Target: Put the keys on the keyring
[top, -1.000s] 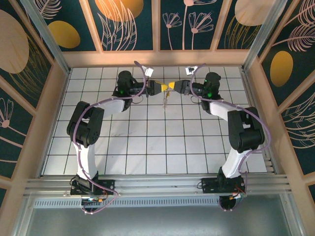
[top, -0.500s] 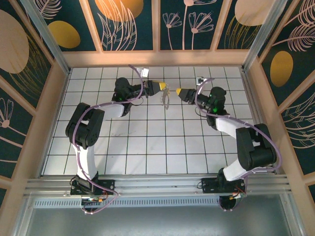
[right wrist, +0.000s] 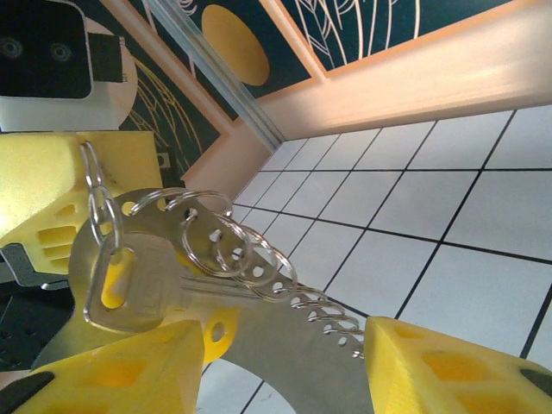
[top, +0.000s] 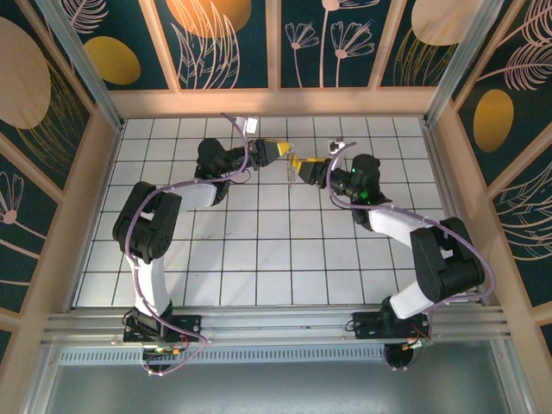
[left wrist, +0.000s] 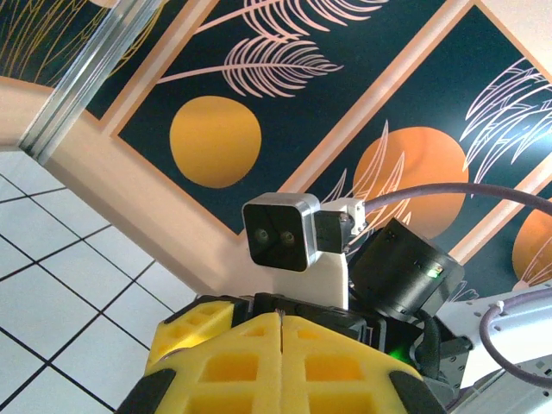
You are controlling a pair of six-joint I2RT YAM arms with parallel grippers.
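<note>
Note keyring (right wrist: 226,245) with keys (right wrist: 164,291) mid-air over white tiled surface (top: 259,250), pinched in clenched jaws of left gripper (top: 280,153). Note right gripper (top: 298,163) jaws released, flanking the keys. Record teal wall panels (top: 228,47) with orange discs, wood-framed, all round.

The left gripper (left wrist: 280,336) sits at the lower edge, its two blocky yellow fingers (left wrist: 233,366) pressed flat together along a thin vertical seam. Just behind them rises the other arm's wrist: a small silver-grey camera block with two dark lenses (left wrist: 280,231) on a white bracket (left wrist: 332,259), and beside it a black cylindrical joint (left wrist: 405,272) with a green light low on its side. A grey-purple cable (left wrist: 457,194) arcs away to the right. White square floor tiles with dark grout (left wrist: 52,302) lie at left, meeting a pale wooden frame (left wrist: 129,194) below dark teal wall panels painted with orange discs and pale leaves (left wrist: 285,95).
</note>
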